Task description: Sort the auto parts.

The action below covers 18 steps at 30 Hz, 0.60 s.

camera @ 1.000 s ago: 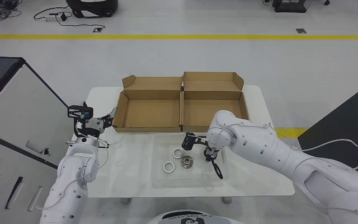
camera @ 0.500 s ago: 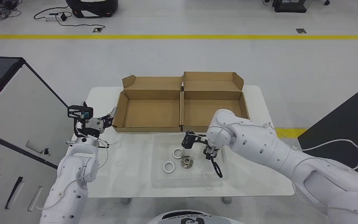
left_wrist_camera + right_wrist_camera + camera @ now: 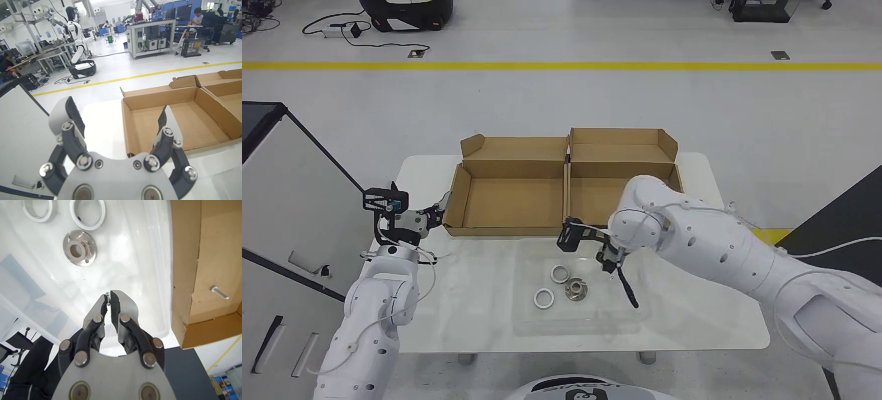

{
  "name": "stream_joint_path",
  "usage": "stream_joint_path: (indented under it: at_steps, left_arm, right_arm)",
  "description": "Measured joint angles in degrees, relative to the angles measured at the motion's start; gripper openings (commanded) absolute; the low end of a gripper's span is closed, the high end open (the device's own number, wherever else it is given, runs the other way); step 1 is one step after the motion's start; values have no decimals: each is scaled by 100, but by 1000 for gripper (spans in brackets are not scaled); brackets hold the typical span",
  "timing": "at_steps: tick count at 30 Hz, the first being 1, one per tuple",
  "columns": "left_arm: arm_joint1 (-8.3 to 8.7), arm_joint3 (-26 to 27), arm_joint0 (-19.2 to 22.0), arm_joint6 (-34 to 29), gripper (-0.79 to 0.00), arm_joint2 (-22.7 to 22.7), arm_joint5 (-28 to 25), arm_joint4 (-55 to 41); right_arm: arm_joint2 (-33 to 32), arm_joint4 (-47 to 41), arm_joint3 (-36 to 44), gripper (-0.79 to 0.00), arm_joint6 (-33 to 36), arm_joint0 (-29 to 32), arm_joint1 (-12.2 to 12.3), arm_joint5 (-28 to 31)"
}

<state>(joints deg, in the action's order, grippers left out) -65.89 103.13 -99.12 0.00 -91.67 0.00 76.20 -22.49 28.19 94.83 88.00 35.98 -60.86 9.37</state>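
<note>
Two rings (image 3: 87, 214) and a flange (image 3: 80, 248) lie in the tray (image 3: 132, 256) — right gripper (image 3: 108, 295) fingers (image 3: 114, 306) pinch a screw (image 3: 107, 294); left gripper (image 3: 117, 103), 9 o'clock of the box (image 3: 170, 121), spread wide.

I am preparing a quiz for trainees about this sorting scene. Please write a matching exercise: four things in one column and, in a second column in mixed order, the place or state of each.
Things:
1. metal flange
2. long bolt
3. small threaded part
4. left gripper

Places or states:
A. open, holding nothing
B. pinched in the right gripper
C. lying in a cardboard box
D. in the clear tray, near two white rings

Pairs: 1-D, 2-C, 3-B, 4-A.
</note>
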Motion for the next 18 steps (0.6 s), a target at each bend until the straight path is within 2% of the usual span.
stream_joint_path:
  at_steps: [8, 18]
  left_arm:
    - [0, 0, 0, 0, 0, 0, 0, 0]
    - [0, 0, 0, 0, 0, 0, 0, 0]
  right_arm:
    - [-61, -861, 615, -785, 0, -240, 185, -259]
    - [-544, -1261, 898, -785, 0, -210, 379, -331]
